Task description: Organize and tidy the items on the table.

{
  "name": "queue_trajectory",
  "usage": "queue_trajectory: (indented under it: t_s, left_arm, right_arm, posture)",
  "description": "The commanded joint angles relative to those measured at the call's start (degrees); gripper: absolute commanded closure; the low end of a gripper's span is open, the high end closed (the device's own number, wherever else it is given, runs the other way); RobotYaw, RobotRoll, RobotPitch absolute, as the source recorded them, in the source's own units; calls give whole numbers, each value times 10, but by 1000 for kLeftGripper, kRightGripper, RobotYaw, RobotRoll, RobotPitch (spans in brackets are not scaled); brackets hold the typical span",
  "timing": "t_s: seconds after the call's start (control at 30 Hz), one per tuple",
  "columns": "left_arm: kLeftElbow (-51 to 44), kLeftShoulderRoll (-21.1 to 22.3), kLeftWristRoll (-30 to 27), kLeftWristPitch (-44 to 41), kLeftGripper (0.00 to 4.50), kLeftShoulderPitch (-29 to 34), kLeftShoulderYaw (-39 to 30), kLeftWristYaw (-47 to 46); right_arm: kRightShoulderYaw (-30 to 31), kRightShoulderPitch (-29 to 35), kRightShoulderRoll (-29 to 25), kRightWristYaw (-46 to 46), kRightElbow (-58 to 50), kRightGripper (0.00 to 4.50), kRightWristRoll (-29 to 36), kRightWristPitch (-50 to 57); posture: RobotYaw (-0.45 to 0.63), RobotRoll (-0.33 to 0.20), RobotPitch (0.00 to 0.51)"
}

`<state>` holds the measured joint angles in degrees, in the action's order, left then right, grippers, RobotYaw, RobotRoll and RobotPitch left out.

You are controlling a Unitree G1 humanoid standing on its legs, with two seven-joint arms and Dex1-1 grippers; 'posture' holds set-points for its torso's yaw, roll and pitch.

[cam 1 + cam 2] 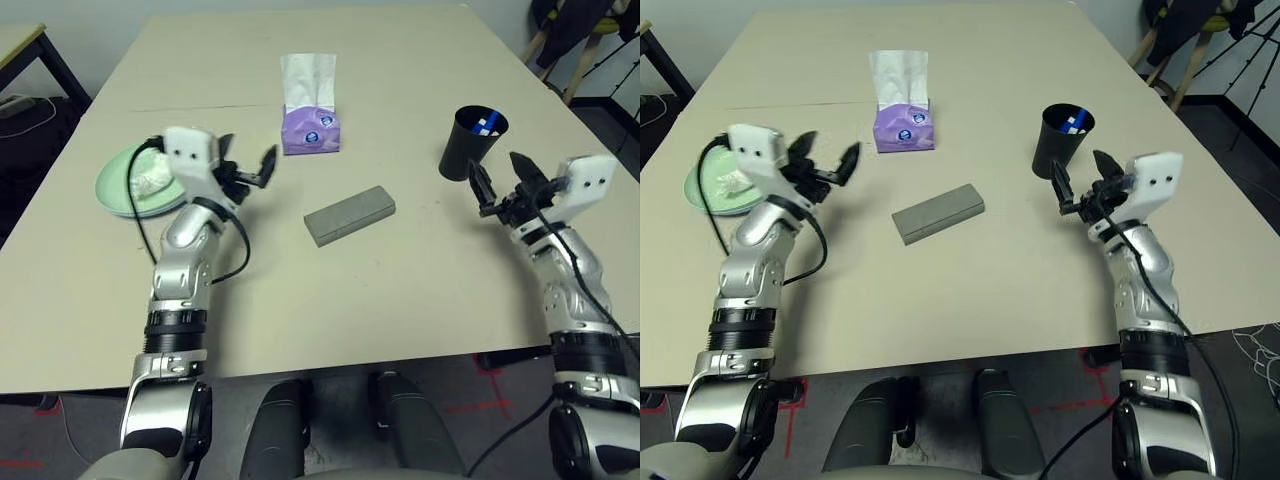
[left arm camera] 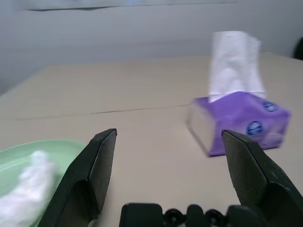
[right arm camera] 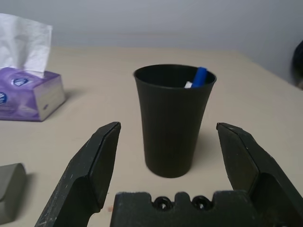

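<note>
1. Head camera, both eyes show one scene. Nearest to the camera are the two silver forearms. The left claw stands wide open and holds nothing. It hangs just beside the pale green plate, which carries a crumpled white tissue. The right claw is also wide open and empty, and it hangs near the black cup.
2. The grey glasses case lies in the middle of the worktop, between the two claws and apart from both. Its long axis runs slanted, with the end on the robot's right farther away. I judge that both arms are about equally near it. A purple tissue box stands behind it.
3. Left wrist camera: the open fingers frame bare worktop. The plate with the tissue is cut by the picture edge, so its full shape is hidden.
4. Right wrist camera: the cup stands upright straight ahead between the open fingers, not touched. Markers with a blue cap stick out of it, and how many there are is hard to tell.
</note>
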<state>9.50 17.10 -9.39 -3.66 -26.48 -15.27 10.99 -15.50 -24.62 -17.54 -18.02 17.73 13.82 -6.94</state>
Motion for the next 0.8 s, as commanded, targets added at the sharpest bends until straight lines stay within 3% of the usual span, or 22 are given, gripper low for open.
queue_trajectory:
  t_s: [0.03, 0.3, 0.8]
  left_arm:
    - [-14, 13, 1, 19, 0, 33, -24, -14]
    - [-19, 60, -28, 41, 0, 113, -59, 33]
    - [9, 66, -46, 40, 0, 102, -67, 38]
  right_arm:
    - [-5, -17, 2, 14, 40, 56, -6, -24]
    - [-11, -28, -3, -19, 85, 56, 13, -50]
    - [-10, -32, 1, 6, 74, 56, 11, -32]
  posture:
    - [47, 0, 105]
    - [73, 0, 104]
    - [60, 0, 101]
